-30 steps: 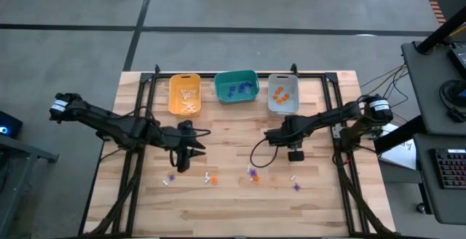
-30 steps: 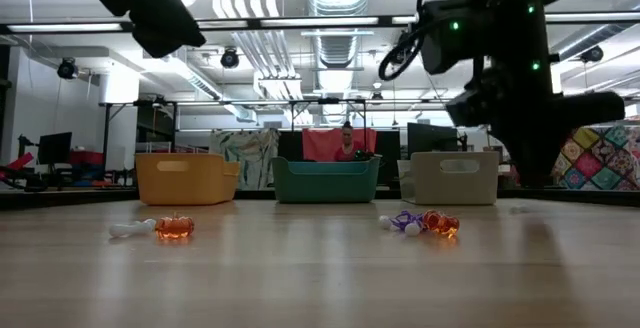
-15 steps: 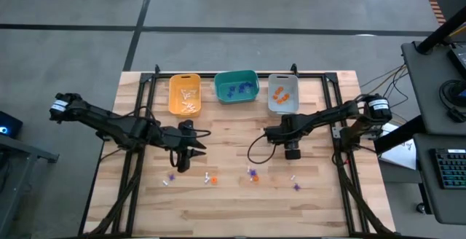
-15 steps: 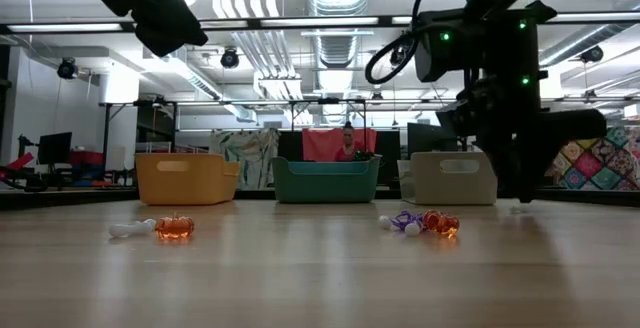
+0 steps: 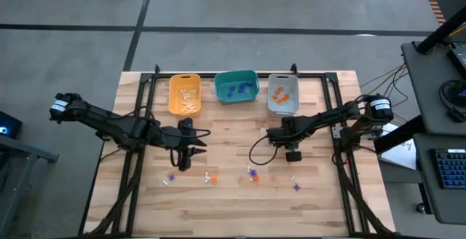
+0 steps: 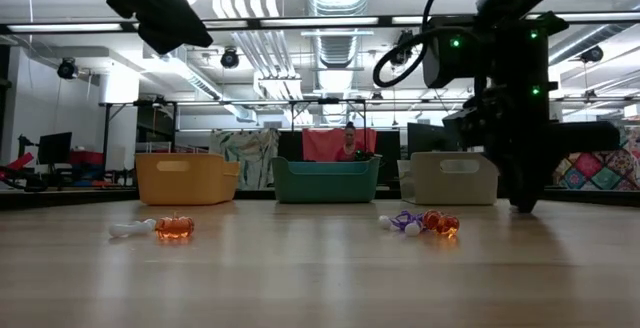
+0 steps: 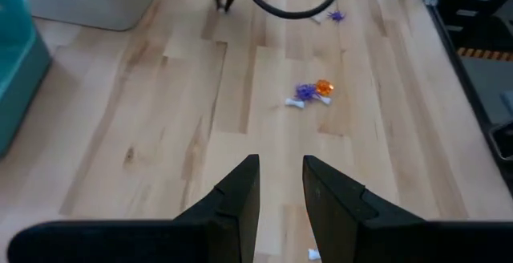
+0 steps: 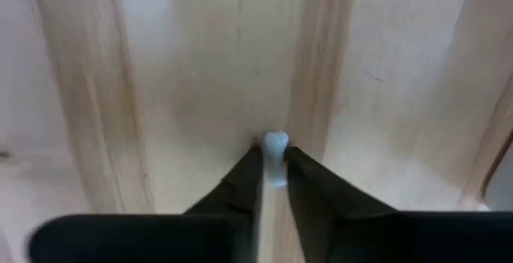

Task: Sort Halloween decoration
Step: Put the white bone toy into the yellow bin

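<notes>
On a wooden table (image 5: 233, 202) with three bins at the back, the right gripper (image 8: 272, 167) pinches a small white trinket (image 8: 275, 147) against the boards (left gripper (image 7: 280, 187) hovers slightly apart), other trinkets (image 5: 252, 173) scattered nearby.

Pale trinket (image 8: 275, 157) pinched in the right claw (image 8: 273, 167), lower part hidden between the fingers (image 8: 240, 184). Too small from above to name the loose trinkets (image 5: 251, 173) just beside that claw. Left claw (image 7: 280, 189) cut off at the frame edge.
</notes>
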Controlling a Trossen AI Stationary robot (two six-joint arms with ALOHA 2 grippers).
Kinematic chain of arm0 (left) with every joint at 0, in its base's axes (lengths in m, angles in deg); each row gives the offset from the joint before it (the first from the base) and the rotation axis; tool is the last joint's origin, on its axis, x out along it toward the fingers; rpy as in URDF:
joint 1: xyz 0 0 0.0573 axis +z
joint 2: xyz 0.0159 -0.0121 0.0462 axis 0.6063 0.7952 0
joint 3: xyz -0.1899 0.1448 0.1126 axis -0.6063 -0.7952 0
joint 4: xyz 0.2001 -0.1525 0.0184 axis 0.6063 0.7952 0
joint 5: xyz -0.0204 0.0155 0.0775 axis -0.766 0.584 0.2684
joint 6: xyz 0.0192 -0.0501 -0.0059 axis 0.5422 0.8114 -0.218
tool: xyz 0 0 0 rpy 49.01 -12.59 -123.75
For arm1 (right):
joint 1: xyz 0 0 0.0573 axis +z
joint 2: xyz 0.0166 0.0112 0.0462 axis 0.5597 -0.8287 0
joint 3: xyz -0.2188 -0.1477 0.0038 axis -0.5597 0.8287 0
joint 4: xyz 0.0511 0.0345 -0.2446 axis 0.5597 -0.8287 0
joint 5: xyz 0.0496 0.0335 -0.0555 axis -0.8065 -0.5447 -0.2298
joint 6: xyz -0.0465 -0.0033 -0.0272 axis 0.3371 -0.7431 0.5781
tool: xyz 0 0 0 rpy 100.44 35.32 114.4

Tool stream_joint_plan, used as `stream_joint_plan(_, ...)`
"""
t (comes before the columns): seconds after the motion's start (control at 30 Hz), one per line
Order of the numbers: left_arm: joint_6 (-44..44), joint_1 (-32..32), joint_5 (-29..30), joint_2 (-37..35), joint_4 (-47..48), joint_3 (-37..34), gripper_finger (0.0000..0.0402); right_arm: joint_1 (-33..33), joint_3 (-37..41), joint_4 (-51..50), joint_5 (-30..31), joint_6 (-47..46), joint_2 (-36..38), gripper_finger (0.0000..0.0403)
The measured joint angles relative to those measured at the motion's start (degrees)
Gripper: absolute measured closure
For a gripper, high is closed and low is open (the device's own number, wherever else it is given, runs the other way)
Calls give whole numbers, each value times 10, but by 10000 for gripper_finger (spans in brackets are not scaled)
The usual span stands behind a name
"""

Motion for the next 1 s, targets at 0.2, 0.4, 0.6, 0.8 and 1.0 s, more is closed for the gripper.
stream_joint_plan(0.2,1,0,29,0,-1,0,322,-2,-2,-1,-6,4,3,392)
stream_joint_plan(0.4,2,-4,33,-19,2,0,322,-3,-29,7,-14,-18,38,394)
stream_joint_plan(0.6,0,-19,75,-91,2,0,322,-5,-61,123,-42,-27,70,394)
stream_joint_plan(0.8,-15,-31,116,-169,0,0,322,-20,-70,399,-45,13,56,394)
stream_joint_plan(1.0,-51,-31,141,-205,-28,-2,322,-56,-81,694,-45,50,-13,394)
